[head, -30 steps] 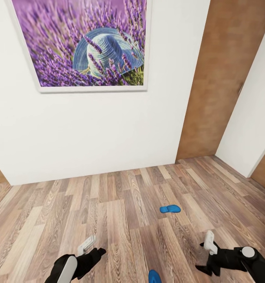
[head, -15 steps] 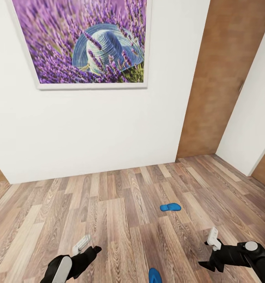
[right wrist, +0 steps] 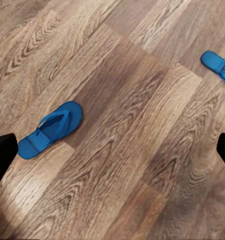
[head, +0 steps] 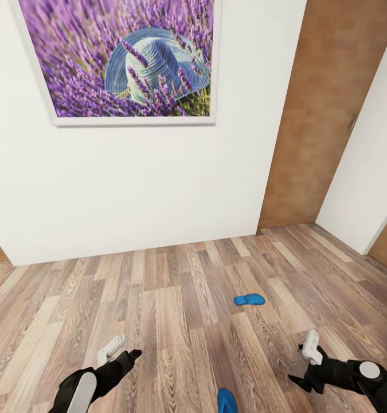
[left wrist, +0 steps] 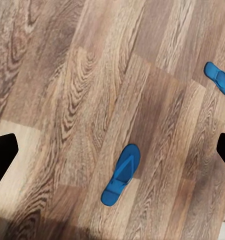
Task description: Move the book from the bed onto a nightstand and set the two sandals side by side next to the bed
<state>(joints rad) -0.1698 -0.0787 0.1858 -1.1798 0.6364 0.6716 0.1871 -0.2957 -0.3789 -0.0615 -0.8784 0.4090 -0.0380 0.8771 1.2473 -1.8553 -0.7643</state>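
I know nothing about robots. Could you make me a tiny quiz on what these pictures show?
1. True or false: the two bright blue flip-flops, the far one and the near one, lie on the wood-plank floor.
2. Which claw is nearer the far flip-flop: the left claw or the right claw?
3. What does the framed picture on the white wall show?

Key: 1 true. 2 right. 3 a blue hat among purple lavender.

Near sandal (head: 226, 401) cut by head view's bottom edge.
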